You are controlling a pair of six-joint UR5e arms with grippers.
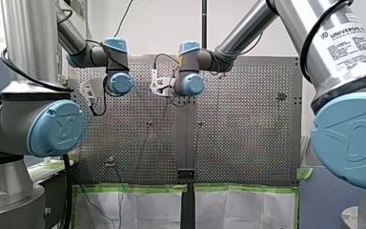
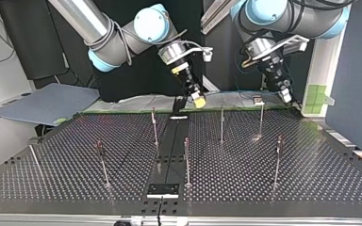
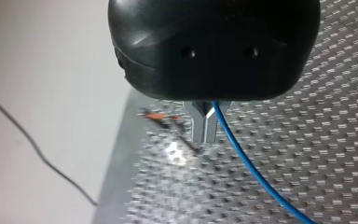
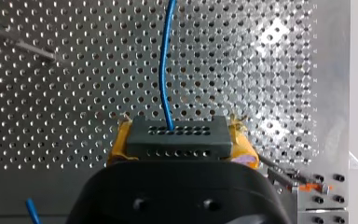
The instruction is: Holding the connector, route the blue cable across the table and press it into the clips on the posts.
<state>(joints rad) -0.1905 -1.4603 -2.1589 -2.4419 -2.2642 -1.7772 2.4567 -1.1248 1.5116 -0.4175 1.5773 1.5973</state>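
In the right wrist view my right gripper [image 4: 178, 140] is shut on a dark grey connector [image 4: 177, 131], held between yellow pads [image 4: 119, 147]. The blue cable [image 4: 165, 70] leaves the connector and runs ahead over the perforated table. In the left wrist view my left gripper [image 3: 204, 130] has its metal fingers pressed together, and the blue cable [image 3: 247, 163] comes out beside them and trails away. In the top view my right gripper [image 2: 195, 98] hangs over the table's far edge near the middle, and my left gripper [image 2: 286, 96] is at the right. Thin posts [image 2: 154, 125] [image 2: 222, 123] [image 2: 261, 117] stand below them.
More posts [image 2: 186, 160] [image 2: 102, 162] [image 2: 277, 160] stand nearer the top view's front. An orange-tipped post [image 4: 303, 182] lies close beside my right gripper. A black strip [image 2: 169, 155] splits the perforated table [image 2: 311, 179]. A grey board [image 2: 47, 103] lies off the table.
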